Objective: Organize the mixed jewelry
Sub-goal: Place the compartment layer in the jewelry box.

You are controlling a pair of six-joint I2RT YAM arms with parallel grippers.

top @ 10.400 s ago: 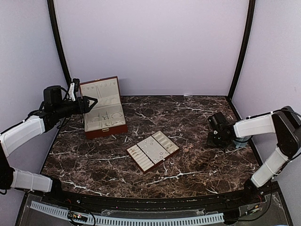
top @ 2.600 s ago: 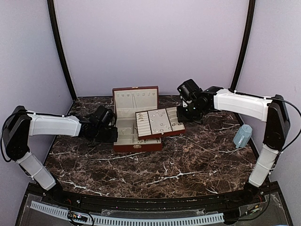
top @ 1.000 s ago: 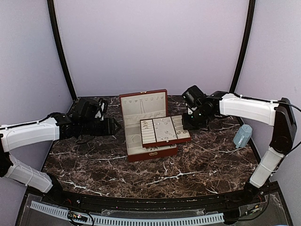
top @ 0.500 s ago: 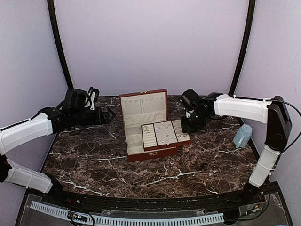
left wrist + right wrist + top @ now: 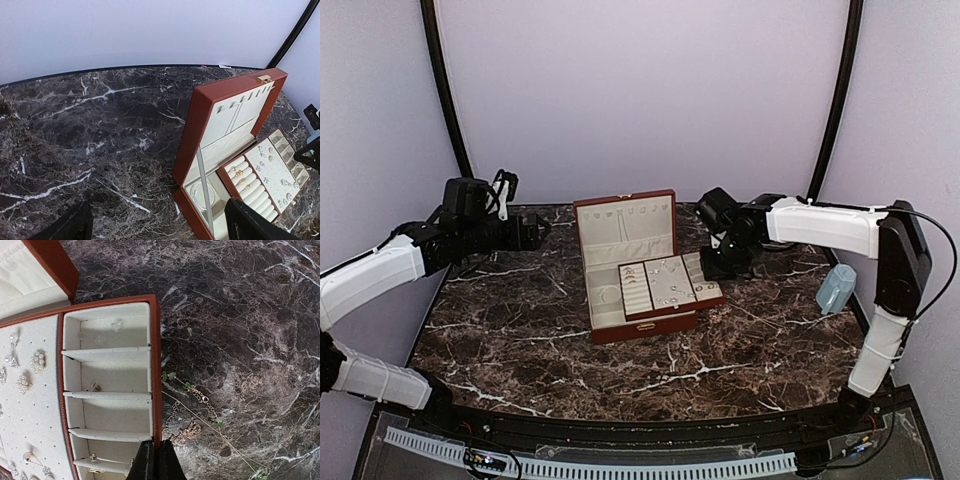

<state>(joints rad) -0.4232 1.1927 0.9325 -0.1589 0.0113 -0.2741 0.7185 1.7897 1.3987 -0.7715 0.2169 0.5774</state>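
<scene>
The reddish-brown box (image 5: 625, 225) stands open at the table's middle, lid upright. The cream slotted tray (image 5: 670, 285) rests across its right half. The jewelry in the tray is gold rings (image 5: 239, 176) on the rolls and pale studs (image 5: 30, 365) on the pad. A thin chain with green beads (image 5: 192, 410) lies on the marble beside the tray. My right gripper (image 5: 712, 268) is shut on the tray's right wall (image 5: 156, 365), as its wrist view (image 5: 153, 444) shows. My left gripper (image 5: 535, 232) hangs open and empty, back left of the box (image 5: 200, 125).
A pale blue object (image 5: 835, 288) stands near the right edge of the dark marble table (image 5: 520, 330). Purple walls with black corner posts close off the back and sides.
The box has come from the back left to the middle, with the tray set on it. In the last second my left arm rose away to the back left; the right gripper stays at the tray.
</scene>
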